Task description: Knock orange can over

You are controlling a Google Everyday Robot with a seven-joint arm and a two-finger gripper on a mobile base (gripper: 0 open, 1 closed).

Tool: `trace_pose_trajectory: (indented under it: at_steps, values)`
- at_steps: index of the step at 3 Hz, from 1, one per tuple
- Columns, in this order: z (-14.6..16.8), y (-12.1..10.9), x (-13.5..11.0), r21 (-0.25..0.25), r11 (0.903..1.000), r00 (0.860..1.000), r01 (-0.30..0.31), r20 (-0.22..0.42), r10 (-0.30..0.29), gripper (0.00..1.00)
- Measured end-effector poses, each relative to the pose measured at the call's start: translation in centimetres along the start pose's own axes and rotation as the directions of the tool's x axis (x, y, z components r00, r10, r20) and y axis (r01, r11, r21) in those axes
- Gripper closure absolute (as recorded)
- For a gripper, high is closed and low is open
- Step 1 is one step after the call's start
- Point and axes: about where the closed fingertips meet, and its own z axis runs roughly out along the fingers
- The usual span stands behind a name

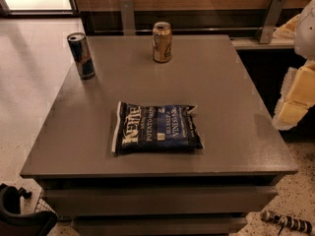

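The orange can (162,42) stands upright near the far edge of the grey table (224,90), about midway across. It has a golden-orange body and a silver top rim. My gripper (294,100), pale and yellowish, hangs at the right edge of the view, beyond the table's right side and well apart from the can. Part of it is cut off by the frame edge.
A taller slim blue-and-silver can (81,55) stands upright at the table's far left corner. A dark blue chip bag (156,128) lies flat near the front middle. A wall rail runs behind the table. A dark object (19,215) sits on the floor at the lower left.
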Motion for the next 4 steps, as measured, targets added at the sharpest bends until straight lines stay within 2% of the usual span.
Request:
trace_pose_trajectory:
  at_steps: [1,2,3,4]
  values:
    - [0.0,0.0,0.0,0.0,1.0,1.0,0.0,0.0,0.0,0.0]
    - [0.5,-1.6,0.1,0.037,0.9989,0.999,-0.028,0.032,0.027,0.0]
    - [2.5,-6.5,0.5,0.115,0.9817,0.977,-0.152,0.167,0.132,0.0]
    - [5.1,-12.1,-0.5,0.151,0.9479,0.911,-0.28,0.352,0.213,0.0]
